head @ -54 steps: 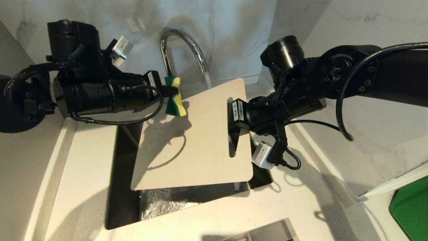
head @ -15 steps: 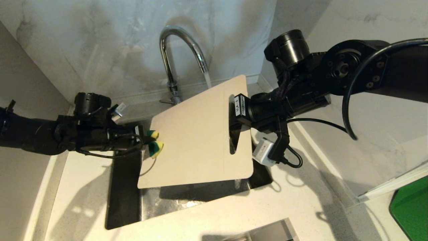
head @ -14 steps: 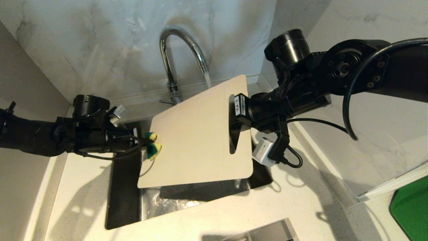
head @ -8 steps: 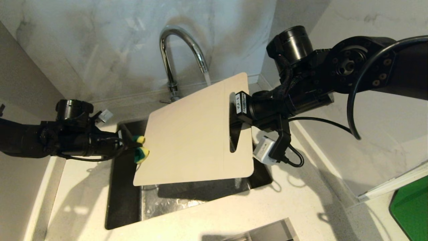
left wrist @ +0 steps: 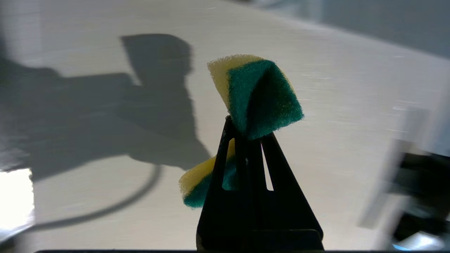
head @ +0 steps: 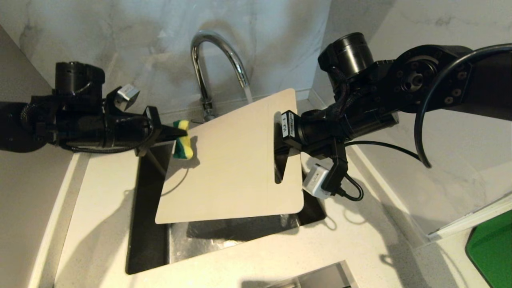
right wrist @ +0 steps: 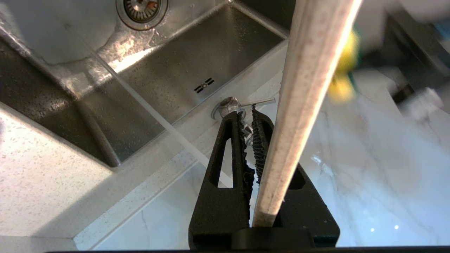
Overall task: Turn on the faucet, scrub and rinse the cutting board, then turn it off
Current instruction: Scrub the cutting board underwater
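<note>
Head view: left gripper (head: 173, 134) is clamped on a folded sponge (head: 183, 140) at the cutting board's (head: 228, 168) left edge, placed to scrub; faucet (head: 218, 56) runs behind its far edge; right gripper (head: 280, 144), pinching the slot edge, tilts it over the sink (head: 148, 240) to drain.

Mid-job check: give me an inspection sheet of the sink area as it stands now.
Surface: pale speckled counter around a dark, wet sink.
Job's things: faucet running; cutting board held tilted over the sink.
Clutter: green flat thing at the right edge.
Grippers: left end effector shut on sponge by the board's edge; right end effector clamps the board's handle end.
Cables: black loops on both wrists.
Surroundings: marble wall.
</note>
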{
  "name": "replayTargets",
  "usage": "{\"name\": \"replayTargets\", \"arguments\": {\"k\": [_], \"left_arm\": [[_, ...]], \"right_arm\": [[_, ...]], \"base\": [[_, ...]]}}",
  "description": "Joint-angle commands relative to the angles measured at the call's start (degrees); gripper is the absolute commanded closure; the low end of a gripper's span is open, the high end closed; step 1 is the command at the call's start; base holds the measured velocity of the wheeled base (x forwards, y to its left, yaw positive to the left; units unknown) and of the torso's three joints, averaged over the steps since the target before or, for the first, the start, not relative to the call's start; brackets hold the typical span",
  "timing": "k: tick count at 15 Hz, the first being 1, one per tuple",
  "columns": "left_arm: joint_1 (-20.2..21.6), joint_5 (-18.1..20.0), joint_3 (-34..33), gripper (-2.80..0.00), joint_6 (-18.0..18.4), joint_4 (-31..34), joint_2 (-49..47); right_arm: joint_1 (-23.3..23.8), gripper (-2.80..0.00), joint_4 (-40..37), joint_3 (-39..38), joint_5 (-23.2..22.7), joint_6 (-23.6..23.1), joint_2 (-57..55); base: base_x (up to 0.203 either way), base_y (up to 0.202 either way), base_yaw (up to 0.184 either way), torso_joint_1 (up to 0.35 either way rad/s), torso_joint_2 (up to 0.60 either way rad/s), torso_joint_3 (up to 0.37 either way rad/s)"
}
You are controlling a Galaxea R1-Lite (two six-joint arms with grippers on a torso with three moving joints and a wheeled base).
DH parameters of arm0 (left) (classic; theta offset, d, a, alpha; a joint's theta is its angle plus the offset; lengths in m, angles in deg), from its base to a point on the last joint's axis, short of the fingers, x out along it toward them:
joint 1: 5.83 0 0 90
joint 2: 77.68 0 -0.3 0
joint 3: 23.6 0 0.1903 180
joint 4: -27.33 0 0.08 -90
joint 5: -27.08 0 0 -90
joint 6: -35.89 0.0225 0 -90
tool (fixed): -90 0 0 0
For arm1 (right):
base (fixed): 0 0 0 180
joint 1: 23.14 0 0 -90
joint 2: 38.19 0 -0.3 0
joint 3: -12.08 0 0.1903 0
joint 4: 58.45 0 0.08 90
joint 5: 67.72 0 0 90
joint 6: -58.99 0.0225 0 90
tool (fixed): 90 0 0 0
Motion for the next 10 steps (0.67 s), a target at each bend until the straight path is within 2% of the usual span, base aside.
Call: {"name": "replayTargets", "arguments": {"k": [1,3,5,10], "left_arm": [[-5.0,0.0,9.8,0.0,-1.7,4.9,-0.6],[-6.8,-0.2,13.3,0.0,-2.2,6.6,-5.1],[-6.9,-0.4,13.9,0.0,-2.1,6.7,-8.3],[-2.9,0.1,12.0,0.0,-1.8,6.7,-10.8]], "right_arm": [[-0.1,0.0,-0.2,0.2,-0.1,-0.8,-0.3],[0.0,0.0,-0.2,0.3,-0.1,-0.8,-0.1],[-0.1,0.0,-0.2,0.2,-0.1,-0.8,0.1],[0.0,0.0,-0.2,-0.1,-0.2,-0.8,0.1]], "base": [[0.0,0.0,0.0,0.0,0.0,0.0],[0.0,0.0,0.0,0.0,0.0,0.0],[0.0,0.0,0.0,0.0,0.0,0.0],[0.0,0.0,0.0,0.0,0.0,0.0]]}}
